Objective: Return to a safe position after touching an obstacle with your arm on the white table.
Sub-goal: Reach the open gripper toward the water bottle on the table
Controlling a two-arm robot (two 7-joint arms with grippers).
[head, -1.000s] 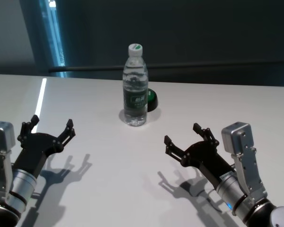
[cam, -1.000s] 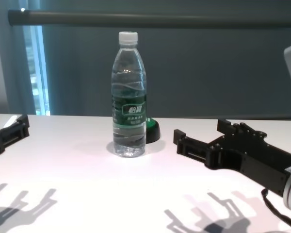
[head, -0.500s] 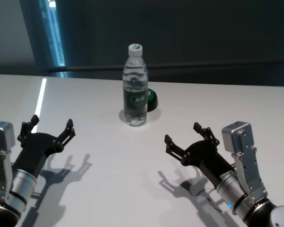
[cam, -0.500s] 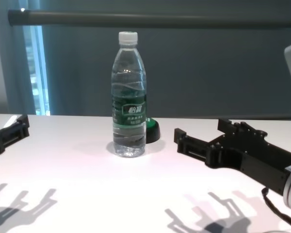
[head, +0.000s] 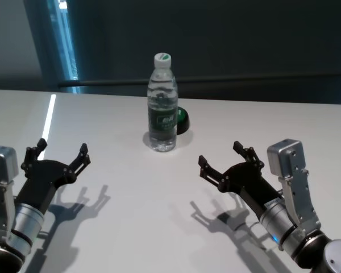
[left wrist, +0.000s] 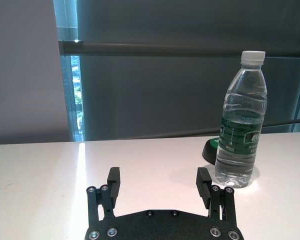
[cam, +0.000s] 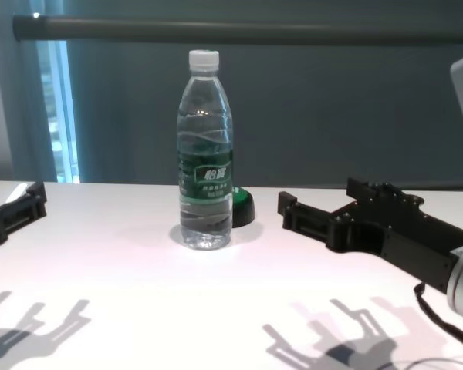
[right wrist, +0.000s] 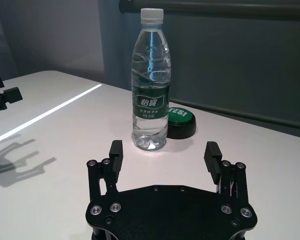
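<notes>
The obstacle [head: 162,105], a clear water bottle with a white cap and green label, stands upright near the far middle of the white table [head: 131,187]; it also shows as the bottle [cam: 205,154], [left wrist: 239,125], [right wrist: 151,85]. My right gripper [head: 223,159] hovers open above the table, to the near right of the bottle and apart from it, also seen at gripper [right wrist: 164,152], [cam: 316,204]. My left gripper [head: 59,154] is open and empty at the near left, gripper [left wrist: 160,181].
A small dark green dome [head: 182,120] sits just behind and right of the bottle, dome [right wrist: 180,122]. A dark rail and dark wall run behind the table's far edge. Bright window strip at far left.
My right gripper has lifted slightly and shifted a little toward the right. The bottle and the left arm have not moved.
</notes>
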